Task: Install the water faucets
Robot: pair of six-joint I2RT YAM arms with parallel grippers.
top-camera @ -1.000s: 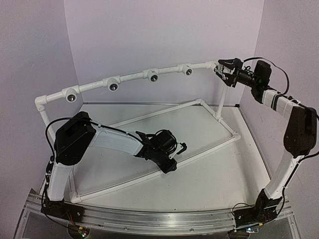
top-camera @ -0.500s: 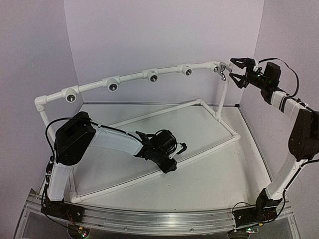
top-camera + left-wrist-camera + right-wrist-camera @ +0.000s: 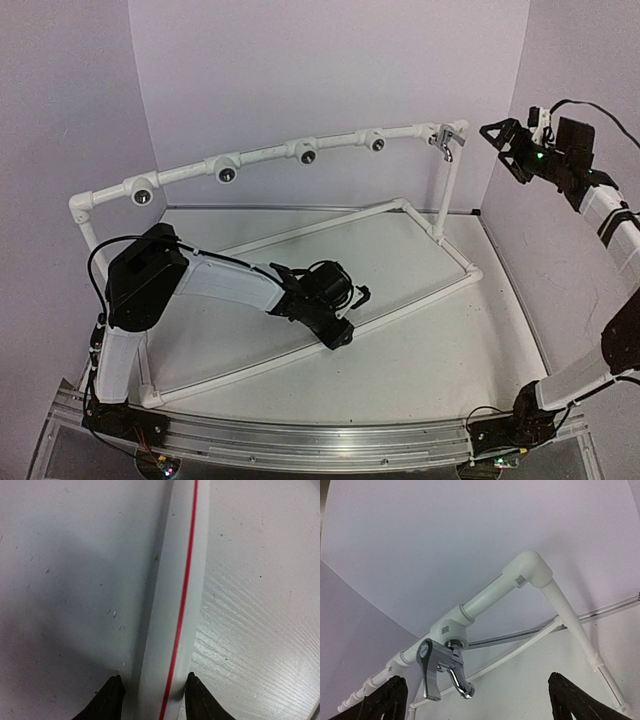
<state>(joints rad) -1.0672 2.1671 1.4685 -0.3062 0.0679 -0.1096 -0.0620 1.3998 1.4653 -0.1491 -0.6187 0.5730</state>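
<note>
Counter (image 3: pixel 420 350): lying white and flat under everything, looking the same as a second ago.
Pipe frame (image 3: pixel 265 155): standing where it was, with its top rail curving from the left corner to the right elbow and its lower pipes resting on the counter.
Right arm (image 3: pixel 600 210): rearing up further right than a second ago, drawing away from the frame's right corner.
Left arm (image 3: pixel 220 285): reaching low over the counter, sitting just where it was.
Right gripper (image 3: pixel 503 148): its jaws are standing spread wide with nothing between them, and are now well apart from the tap they were wrapped around a second ago.
Left gripper (image 3: pixel 155 700): its jaws are sitting either side of the red-striped bottom pipe (image 3: pixel 175 605), close against it. I cannot tell whether they are pinching it.
Sockets (image 3: pixel 228 173): four are facing outward along the top rail, showing dark holes.
Water faucet (image 3: pixel 442 667): hanging on its own from the fitting at the rail's right end, just beside the elbow, with lever and spout pointing down.
</note>
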